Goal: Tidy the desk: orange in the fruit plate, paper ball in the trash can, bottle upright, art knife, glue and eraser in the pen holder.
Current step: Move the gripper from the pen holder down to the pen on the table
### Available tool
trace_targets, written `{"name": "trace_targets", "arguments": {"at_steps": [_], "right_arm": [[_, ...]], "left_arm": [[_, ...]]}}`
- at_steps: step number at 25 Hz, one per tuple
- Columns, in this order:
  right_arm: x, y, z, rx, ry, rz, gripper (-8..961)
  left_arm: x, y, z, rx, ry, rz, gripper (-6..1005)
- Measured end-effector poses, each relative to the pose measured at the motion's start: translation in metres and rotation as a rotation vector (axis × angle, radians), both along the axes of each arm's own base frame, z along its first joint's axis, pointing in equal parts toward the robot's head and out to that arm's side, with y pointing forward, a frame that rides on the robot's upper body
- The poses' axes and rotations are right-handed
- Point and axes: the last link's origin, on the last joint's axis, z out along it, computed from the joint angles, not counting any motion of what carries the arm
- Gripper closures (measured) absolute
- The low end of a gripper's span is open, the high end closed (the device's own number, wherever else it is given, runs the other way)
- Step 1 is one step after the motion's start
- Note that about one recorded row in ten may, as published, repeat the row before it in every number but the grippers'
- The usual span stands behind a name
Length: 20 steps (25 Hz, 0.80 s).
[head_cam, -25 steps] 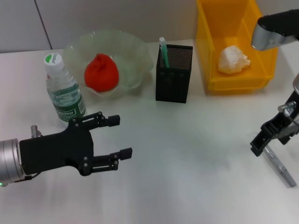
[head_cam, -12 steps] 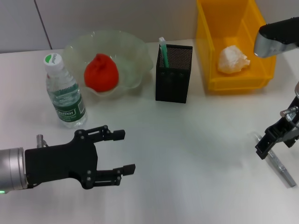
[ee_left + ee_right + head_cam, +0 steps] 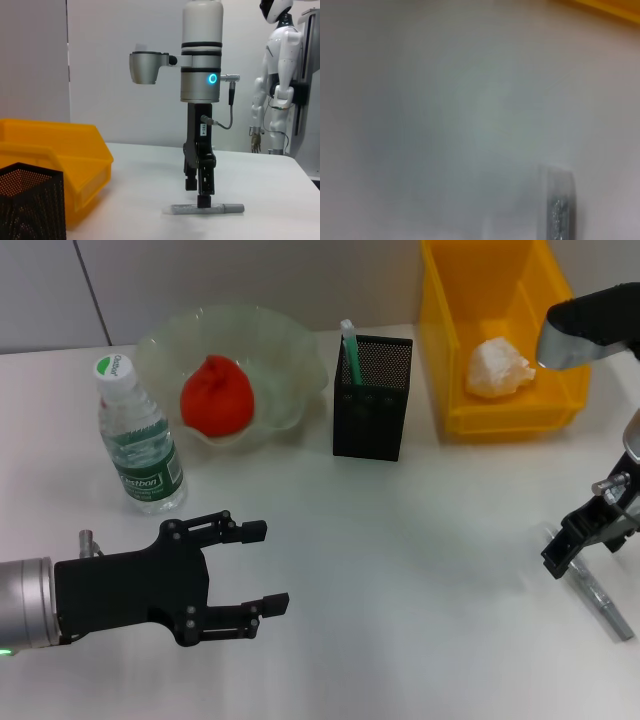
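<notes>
The grey art knife (image 3: 596, 592) lies flat on the table at the front right. My right gripper (image 3: 572, 546) stands open and upright right over its far end, and in the left wrist view one of its fingertips (image 3: 202, 200) touches the knife (image 3: 207, 208). My left gripper (image 3: 268, 566) hovers open and empty at the front left. The orange (image 3: 215, 395) sits in the fruit plate (image 3: 292, 345). The paper ball (image 3: 497, 368) lies in the trash can (image 3: 500, 422). The bottle (image 3: 135, 440) stands upright. A green-and-white glue stick (image 3: 349, 344) pokes out of the pen holder (image 3: 372, 405). The eraser is not in view.
The right arm's silver elbow (image 3: 590, 328) hangs over the trash can's right side. The left wrist view shows the trash can (image 3: 75, 155), the pen holder (image 3: 30, 200) and a white humanoid robot (image 3: 280, 75) beyond the table. The right wrist view shows only tabletop, the knife's end (image 3: 560, 205) and the trash can's edge.
The left gripper dropped toward the table's front edge, away from the bottle, then held still. The right gripper shifted slightly right along the art knife and stays over it.
</notes>
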Motion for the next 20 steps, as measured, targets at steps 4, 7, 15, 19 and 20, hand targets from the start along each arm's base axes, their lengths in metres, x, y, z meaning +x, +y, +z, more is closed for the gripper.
{"name": "trace_targets", "arguments": {"at_steps": [4,7,15,19,20], "right_arm": [[0.0026,-0.0005,-0.0048,-0.01,-0.011,0.006,141],[0.0057,-0.0014,-0.0076,-0.015,-0.011,-0.002,206],[0.0069,-0.002,-0.0095,-0.017,-0.007,0.001,369],[0.0078,-0.0025,-0.0102,-0.016,-0.007,0.002,447],[0.0081,-0.0027,-0.0103,-0.017,-0.006,0.002,467]], "left_arm": [[-0.0004,-0.0004,-0.0005,0.001,0.001,0.002,197],[-0.0006,-0.0005,-0.0006,0.001,0.001,0.003,197],[-0.0007,-0.0005,-0.0004,0.001,0.001,0.005,197],[-0.0006,-0.0002,-0.0002,0.004,0.001,0.004,197],[-0.0006,-0.0002,-0.0002,0.004,0.001,0.004,197]]}}
